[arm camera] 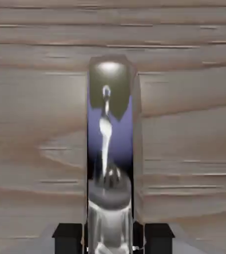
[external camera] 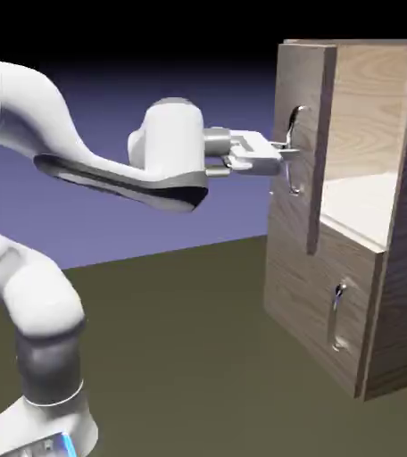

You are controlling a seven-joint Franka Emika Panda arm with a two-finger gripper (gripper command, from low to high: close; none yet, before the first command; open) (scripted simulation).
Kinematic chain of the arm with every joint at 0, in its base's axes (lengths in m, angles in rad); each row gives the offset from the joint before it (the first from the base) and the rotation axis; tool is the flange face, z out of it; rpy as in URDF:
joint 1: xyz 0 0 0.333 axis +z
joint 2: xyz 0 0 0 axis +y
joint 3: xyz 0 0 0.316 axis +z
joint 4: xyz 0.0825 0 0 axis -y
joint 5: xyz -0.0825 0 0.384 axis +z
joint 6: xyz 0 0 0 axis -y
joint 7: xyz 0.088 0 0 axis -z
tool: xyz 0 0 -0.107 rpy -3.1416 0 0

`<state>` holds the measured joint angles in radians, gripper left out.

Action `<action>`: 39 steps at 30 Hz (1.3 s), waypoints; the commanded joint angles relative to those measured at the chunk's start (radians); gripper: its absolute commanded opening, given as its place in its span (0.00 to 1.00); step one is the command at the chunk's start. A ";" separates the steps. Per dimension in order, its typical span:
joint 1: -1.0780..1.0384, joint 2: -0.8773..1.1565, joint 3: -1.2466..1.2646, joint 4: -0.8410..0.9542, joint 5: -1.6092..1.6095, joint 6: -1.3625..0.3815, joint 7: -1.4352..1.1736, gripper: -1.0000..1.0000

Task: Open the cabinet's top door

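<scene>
A dark table and a plain backdrop around me

The table [external camera: 180, 312] is flat, of a dull olive-brown colour, and it runs to the far edge under the blue-violet backdrop [external camera: 153, 71]. The backdrop turns darker, almost black, toward the top of the exterior view.

Light-brown wood-grain cabinet [external camera: 394, 294] standing upright; its top door [external camera: 301, 152], with a curved silver handle [external camera: 294, 147], swung partly open, revealing a pale shelf [external camera: 363, 201].

Exterior view stands beside the arm, facing the cabinet [external camera: 350, 214]; hand view looks close along its top door's handle [external camera: 294, 147] [arm camera: 109, 163], shared by both.
</scene>
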<state>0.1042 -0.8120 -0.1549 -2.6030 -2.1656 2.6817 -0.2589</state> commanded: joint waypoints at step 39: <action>-0.343 0.002 1.250 0.361 1.345 -1.331 -0.353 0.00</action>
<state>-0.2385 -0.8104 1.0953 -2.2418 -0.8200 1.3499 -0.6116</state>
